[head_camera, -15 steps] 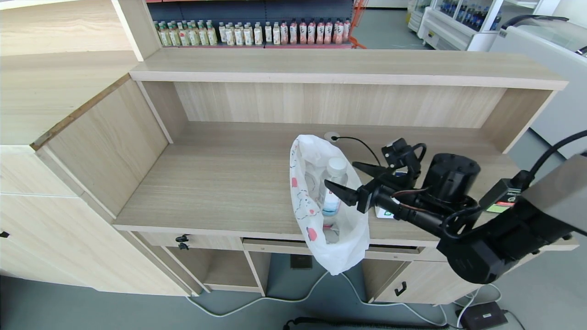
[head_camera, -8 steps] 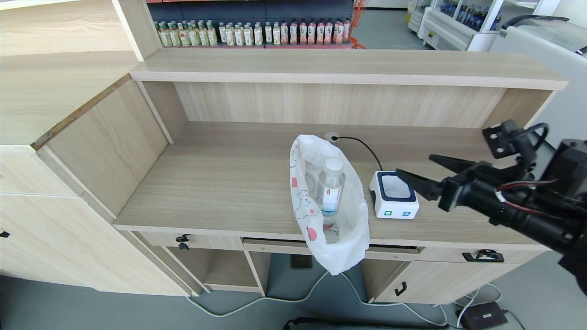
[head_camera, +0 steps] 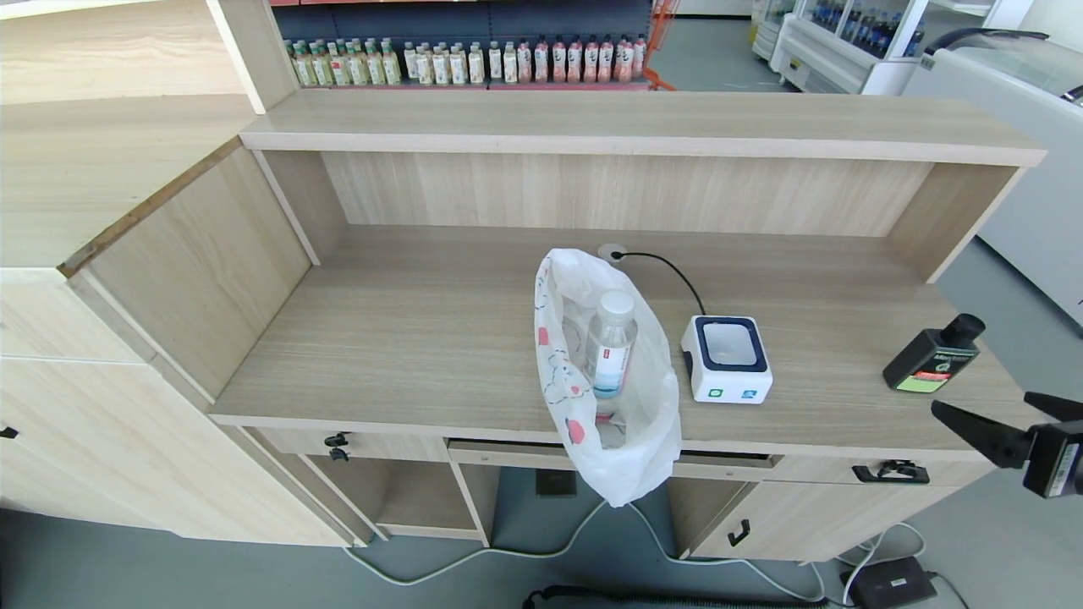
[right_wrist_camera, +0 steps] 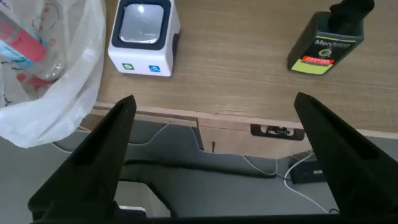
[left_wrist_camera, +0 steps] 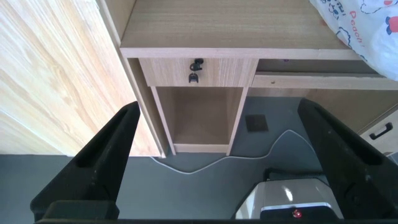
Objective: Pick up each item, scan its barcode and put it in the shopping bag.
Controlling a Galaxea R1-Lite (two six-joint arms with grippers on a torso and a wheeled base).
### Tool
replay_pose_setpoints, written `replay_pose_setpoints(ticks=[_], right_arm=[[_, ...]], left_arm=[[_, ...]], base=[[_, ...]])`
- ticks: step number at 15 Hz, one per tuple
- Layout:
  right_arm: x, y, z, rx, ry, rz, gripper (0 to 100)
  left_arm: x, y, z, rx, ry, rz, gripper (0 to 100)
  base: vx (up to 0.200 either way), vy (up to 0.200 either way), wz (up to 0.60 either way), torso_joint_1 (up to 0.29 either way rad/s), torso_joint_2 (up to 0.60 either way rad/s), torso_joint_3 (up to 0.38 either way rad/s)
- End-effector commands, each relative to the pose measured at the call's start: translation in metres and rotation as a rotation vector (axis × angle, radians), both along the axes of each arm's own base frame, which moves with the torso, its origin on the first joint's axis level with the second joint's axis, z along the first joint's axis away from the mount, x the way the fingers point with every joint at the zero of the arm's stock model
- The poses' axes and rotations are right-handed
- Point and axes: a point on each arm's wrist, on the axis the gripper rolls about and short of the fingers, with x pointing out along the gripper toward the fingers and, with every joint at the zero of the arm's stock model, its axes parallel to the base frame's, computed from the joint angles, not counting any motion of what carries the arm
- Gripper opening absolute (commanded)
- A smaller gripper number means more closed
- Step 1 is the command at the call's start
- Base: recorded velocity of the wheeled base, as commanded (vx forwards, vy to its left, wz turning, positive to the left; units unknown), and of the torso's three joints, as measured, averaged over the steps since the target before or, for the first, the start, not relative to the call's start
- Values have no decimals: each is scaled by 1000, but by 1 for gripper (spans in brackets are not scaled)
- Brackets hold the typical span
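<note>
Counter (head_camera: 423, 338): a pale wooden surface with a raised back wall is seen; every item listed below is carried on it.
Shopping bag (head_camera: 630, 452): a white plastic bag with red print is laid open near the middle of the counter, and its lower end is draped over the front edge.
Water bottle (head_camera: 611, 342): a clear bottle with a white cap is held inside the bag, cap pointing up.
Scanner (head_camera: 726, 358): a white box with a dark-framed window is set just beside the bag, on the robot's right; a black cable (head_camera: 673, 269) is run from it to a round port at the back.
Black bottle (head_camera: 931, 355): a dark bottle with a green and red label is stood upright near the counter's right end, well apart from the scanner and outside the bag.
Right gripper (head_camera: 980, 401): it is held at the front edge of the counter, near the black bottle; its jaws are spread wide and nothing is held.
Left gripper (left_wrist_camera: 217, 104): it is held above counter height, in front of the open cupboard under the counter; its jaws are spread and nothing is held.
</note>
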Motion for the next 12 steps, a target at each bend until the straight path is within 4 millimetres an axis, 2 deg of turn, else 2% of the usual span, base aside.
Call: replay_pose_setpoints(ticks=[1,2,8,12], right_arm=[[-17,2,0,-9,-33,-13,100],[-17,2,0,-9,-34,-13,100],[-17,-10,5,-14,-50,-99,100],[-11,-11,14,-1,-77,-71,100]], left_arm=[[0,0,0,-2,2,0,100],[0,0,0,-2,2,0,100],[0,0,0,5,1,1,100],[0,0,0,3,1,1,100]], base=[[0,0,0,0,0,0],[0,0,0,0,0,0],[0,-200,0,2,2,1],[0,-200,0,-1,-1,5]])
